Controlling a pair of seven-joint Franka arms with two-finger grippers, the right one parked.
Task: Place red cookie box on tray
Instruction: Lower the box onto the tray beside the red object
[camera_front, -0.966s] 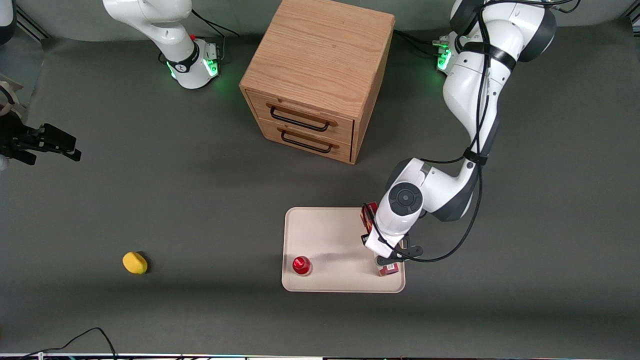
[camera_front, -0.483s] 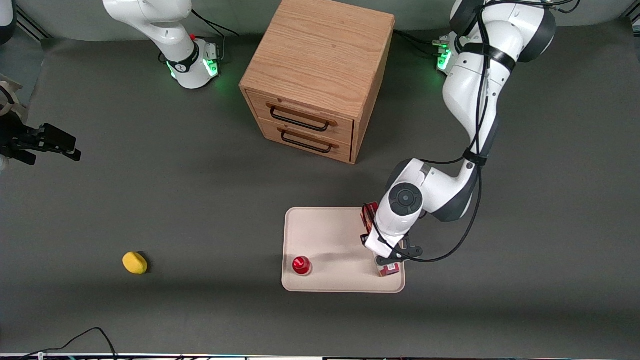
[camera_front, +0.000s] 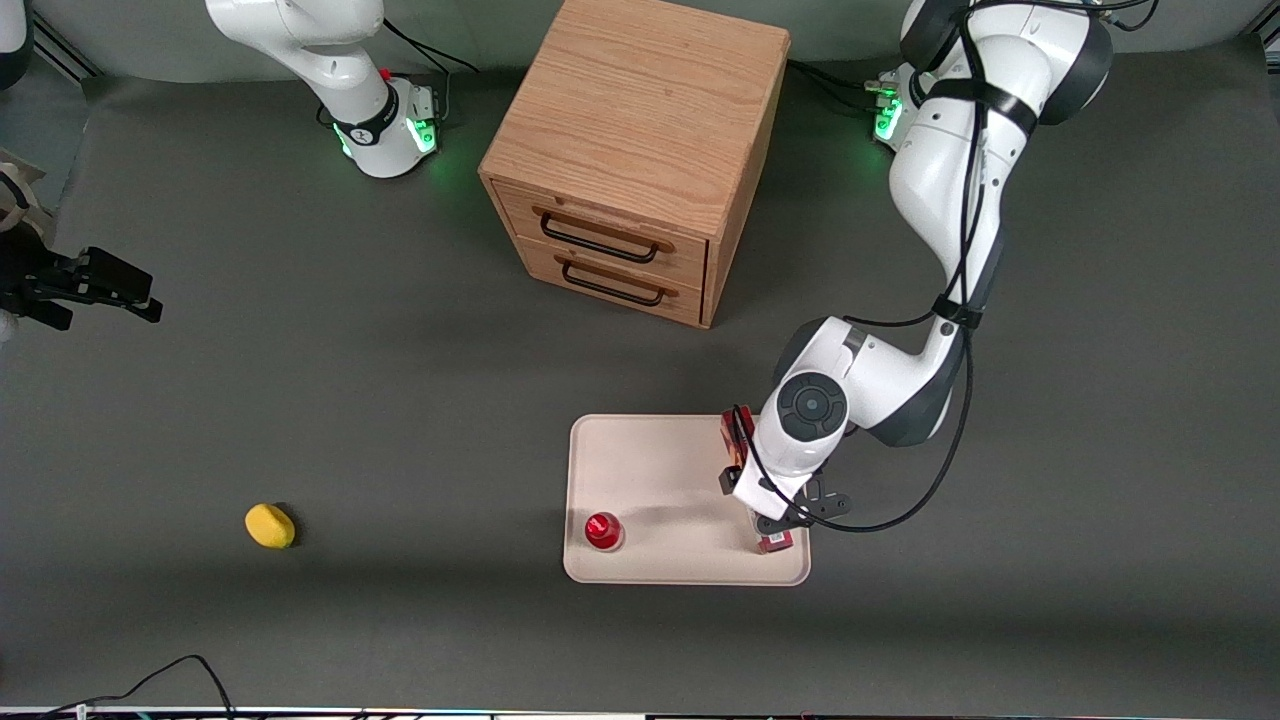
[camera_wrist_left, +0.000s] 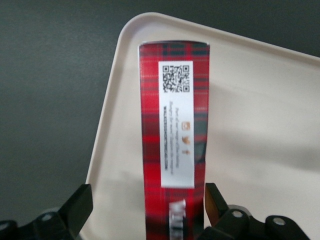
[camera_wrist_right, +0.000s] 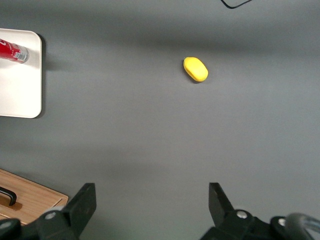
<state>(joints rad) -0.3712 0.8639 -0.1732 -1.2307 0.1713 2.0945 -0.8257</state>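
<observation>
My gripper (camera_wrist_left: 147, 212) hangs over the red cookie box (camera_wrist_left: 173, 135), fingers (camera_wrist_left: 80, 207) spread wide, one on each long side and clear of the carton. The box lies flat on the tray (camera_front: 650, 470), along the short edge toward my arm's end of the table. Its plaid top carries a white label (camera_wrist_left: 176, 122) with a QR code, a few small orange icons and lines of fine print (too small to read). A small red-capped object (camera_front: 602, 530) stands on the same tray, well apart from the box and nearer the front camera
</observation>
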